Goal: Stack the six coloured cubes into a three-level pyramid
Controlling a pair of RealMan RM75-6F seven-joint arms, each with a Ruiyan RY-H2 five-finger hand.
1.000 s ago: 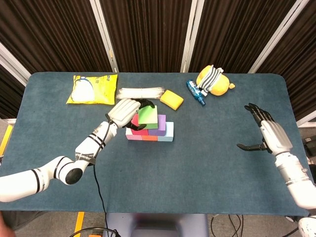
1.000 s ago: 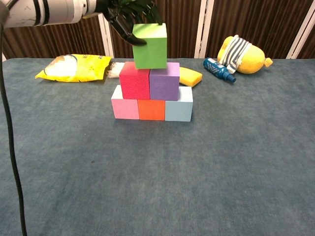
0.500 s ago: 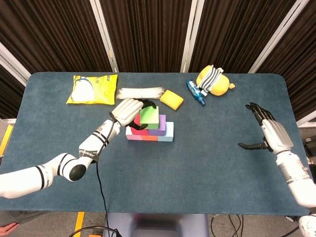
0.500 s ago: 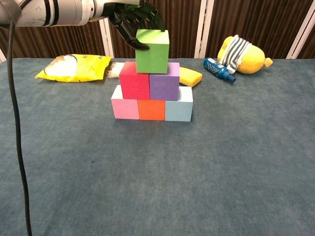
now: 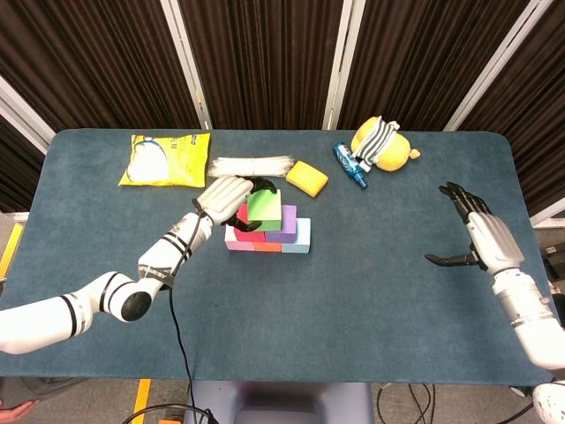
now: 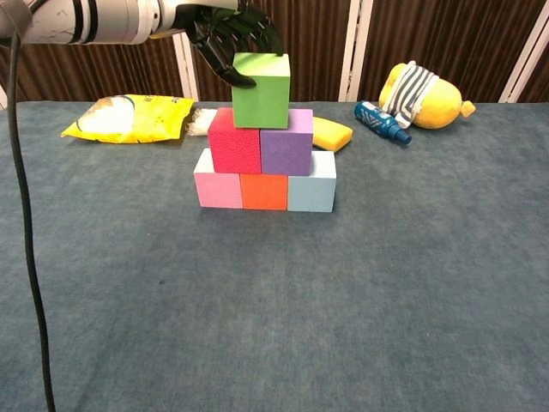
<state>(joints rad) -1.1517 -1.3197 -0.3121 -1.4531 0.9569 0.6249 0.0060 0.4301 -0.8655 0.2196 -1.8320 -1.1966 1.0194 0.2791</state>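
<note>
A green cube [image 6: 262,90] sits at the top of the stack, over the seam between the red cube [image 6: 234,142] and the purple cube [image 6: 286,142]. Below them stand the pink cube [image 6: 217,189], orange cube [image 6: 263,190] and light blue cube [image 6: 310,191] in a row. My left hand [image 6: 225,39] still grips the green cube [image 5: 264,207] from its far left side, fingers curled over its top edge. In the head view the green cube and the left hand [image 5: 225,199] together hide most of the red cube. My right hand [image 5: 481,234] hovers open at the table's right side, far from the stack.
Behind the stack lie a yellow bag [image 5: 165,159], a white bundle [image 5: 252,166] and a yellow sponge [image 5: 306,177]. A blue bottle [image 5: 347,163] and a yellow plush toy [image 5: 384,146] lie at the back right. A black cable hangs from the left arm.
My left hand has lowered the green cube onto the red and purple cubes and nudged it slightly left. The right hand has hardly moved.
</note>
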